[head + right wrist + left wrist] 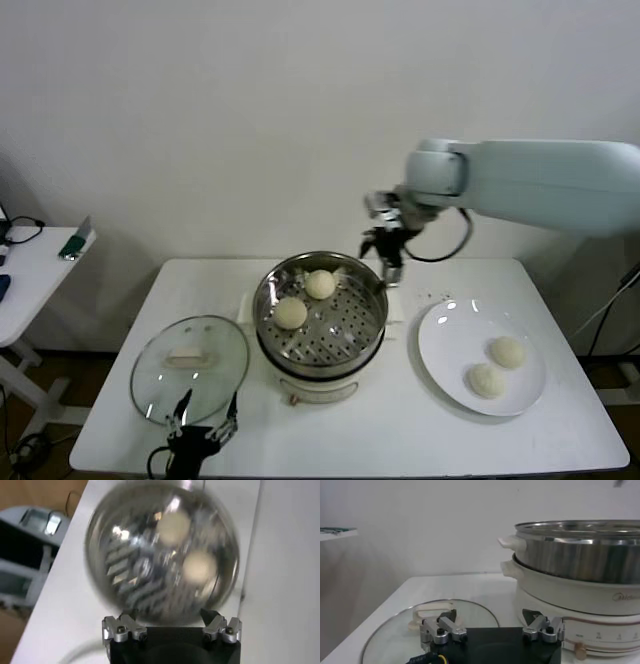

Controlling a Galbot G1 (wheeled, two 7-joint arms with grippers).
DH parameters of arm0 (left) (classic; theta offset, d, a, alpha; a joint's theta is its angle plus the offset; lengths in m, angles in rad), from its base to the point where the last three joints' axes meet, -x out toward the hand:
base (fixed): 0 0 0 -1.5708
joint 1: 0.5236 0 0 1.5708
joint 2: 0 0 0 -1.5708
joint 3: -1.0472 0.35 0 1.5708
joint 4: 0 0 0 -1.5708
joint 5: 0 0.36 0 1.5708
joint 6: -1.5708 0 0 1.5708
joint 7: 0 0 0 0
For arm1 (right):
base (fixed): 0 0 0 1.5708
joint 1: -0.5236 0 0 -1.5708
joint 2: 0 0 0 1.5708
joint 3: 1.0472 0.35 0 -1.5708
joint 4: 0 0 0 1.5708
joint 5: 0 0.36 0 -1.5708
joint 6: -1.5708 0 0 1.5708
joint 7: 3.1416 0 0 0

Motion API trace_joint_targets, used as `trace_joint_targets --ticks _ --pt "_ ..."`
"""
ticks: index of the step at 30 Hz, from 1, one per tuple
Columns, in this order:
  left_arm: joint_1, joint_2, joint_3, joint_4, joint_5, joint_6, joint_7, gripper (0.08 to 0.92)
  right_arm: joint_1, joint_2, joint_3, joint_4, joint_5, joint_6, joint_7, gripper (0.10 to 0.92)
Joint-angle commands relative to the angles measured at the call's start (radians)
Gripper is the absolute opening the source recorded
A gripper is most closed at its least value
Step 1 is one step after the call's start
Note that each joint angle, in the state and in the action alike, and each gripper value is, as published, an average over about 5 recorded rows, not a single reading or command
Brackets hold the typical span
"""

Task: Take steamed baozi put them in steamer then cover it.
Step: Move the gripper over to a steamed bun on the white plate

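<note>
On the white table [420,440], the steamer [320,345] sits at the centre with two baozi in steamer [306,298] toward its far side, while two more baozi on plate [497,366] wait on the white plate [440,350] to the right. The right gripper [388,252] hovers above the steamer's far right rim, fingers spread wide and holding nothing. The left gripper [200,432] rests at the near left table edge, just beside the cover [190,368], jaws likewise wide and empty.

The step in hand looks like fetching the third bun. To do it well, the right gripper should clear the steel rim before swinging right, then come straight down over one bun, closing gently so the soft dough is not crushed. Buns on the plate lie close together, so approaching the nearer one from the side away from its neighbour avoids nudging it.

Open perforated floor remains on the steamer's near half for both. The plate sits near the table's right edge, so sideways pushes are risky.
</note>
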Motion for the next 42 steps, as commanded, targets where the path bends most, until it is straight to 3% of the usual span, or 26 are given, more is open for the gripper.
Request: trace_joint_targets --ticks 1,6,23,42 --pt "0.002 0.003 -0.002 0.002 0.011 0.0 0.001 0.823 -0.073 -0.394 -0.117 0.083 -0.294 0.077 -0.056 0.823" --pt "0.003 0.004 -0.006 0.0 0.012 0.001 0.001 0.823 -0.264 -0.437 0.013 0.051 -0.39 0.056 -0.04 0.823" --pt "0.008 -0.001 -0.006 0.01 0.028 -0.003 0.0 0.823 -0.67 -0.421 0.346 -0.014 -0.516 -0.029 0.059 0.823" --pt "0.006 0.001 -0.006 0.01 0.031 0.0 0.0 0.823 -0.837 -0.359 0.505 -0.086 -0.556 -0.058 0.094 0.817"
